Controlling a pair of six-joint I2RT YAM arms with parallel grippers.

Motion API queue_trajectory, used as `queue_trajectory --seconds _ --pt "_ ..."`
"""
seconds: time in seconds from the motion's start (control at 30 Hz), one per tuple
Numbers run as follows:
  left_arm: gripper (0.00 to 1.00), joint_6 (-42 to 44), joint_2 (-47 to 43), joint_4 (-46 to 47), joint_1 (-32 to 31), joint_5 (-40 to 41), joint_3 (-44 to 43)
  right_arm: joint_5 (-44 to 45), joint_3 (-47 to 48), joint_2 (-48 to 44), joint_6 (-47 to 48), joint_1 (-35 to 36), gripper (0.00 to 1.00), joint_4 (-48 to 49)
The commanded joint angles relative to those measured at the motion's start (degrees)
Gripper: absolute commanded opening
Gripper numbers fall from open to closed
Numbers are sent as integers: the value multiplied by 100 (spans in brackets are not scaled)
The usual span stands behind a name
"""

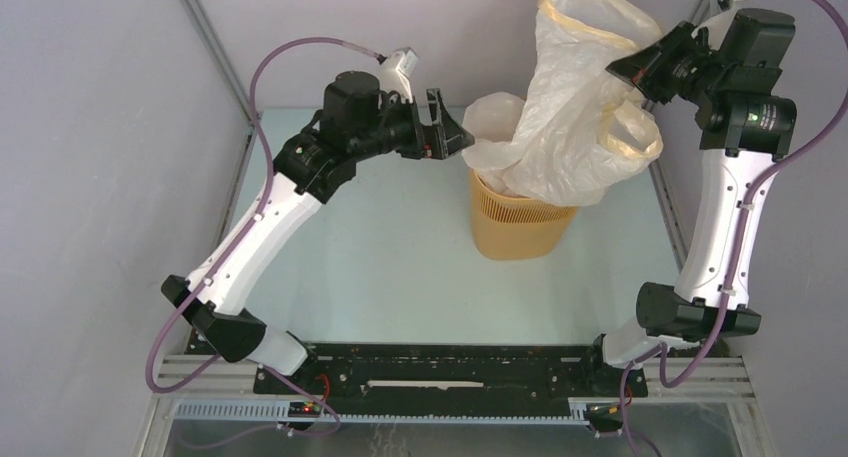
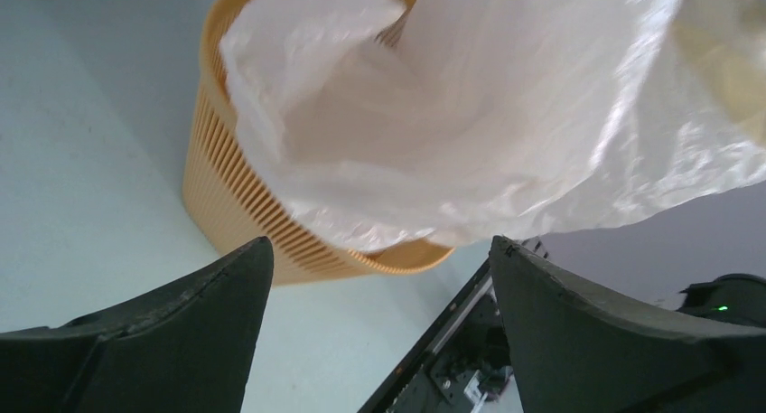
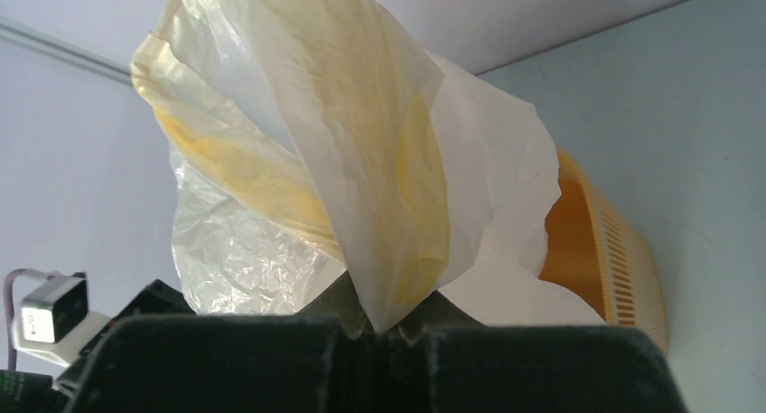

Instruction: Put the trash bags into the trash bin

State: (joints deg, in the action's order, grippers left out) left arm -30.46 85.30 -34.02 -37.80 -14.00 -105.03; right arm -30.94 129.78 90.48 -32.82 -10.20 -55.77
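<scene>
The yellow-orange trash bin (image 1: 520, 227) stands upright in the middle of the table. The whitish trash bag (image 1: 575, 117) with a pale yellow rim band rises out of it, its lower part inside the bin and most of it held up above. My right gripper (image 1: 628, 70) is shut on a fold of the bag (image 3: 388, 232) high over the bin's right side. My left gripper (image 1: 450, 127) is open and empty, just left of the bag's edge above the bin rim. In the left wrist view the bag (image 2: 506, 115) fills the bin (image 2: 244, 205) mouth.
Grey walls close in the table on the left, back and right. A black rail (image 1: 450, 372) with the arm bases runs along the near edge. Bare table surface (image 1: 380, 257) lies left of and in front of the bin.
</scene>
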Motion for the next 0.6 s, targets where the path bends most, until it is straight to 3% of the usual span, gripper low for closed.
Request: queue_trajectory --seconds 0.0,0.1,0.23,0.33,0.47,0.57 --pt "88 129 -321 -131 82 -339 541 399 -276 -509 171 -26 0 -134" --pt "81 196 -553 -93 81 -453 999 1083 -365 -708 281 255 0 -209" --pt "77 272 -772 76 83 -309 1315 1873 578 -406 690 583 0 -1063" --pt "68 180 -604 294 84 -430 1209 1573 605 -419 638 662 0 -1119" --pt "45 288 -82 724 65 -693 939 1324 -290 -809 463 984 0 -416" --pt "38 484 384 661 -7 -703 512 1280 -584 -923 433 1241 0 -272"
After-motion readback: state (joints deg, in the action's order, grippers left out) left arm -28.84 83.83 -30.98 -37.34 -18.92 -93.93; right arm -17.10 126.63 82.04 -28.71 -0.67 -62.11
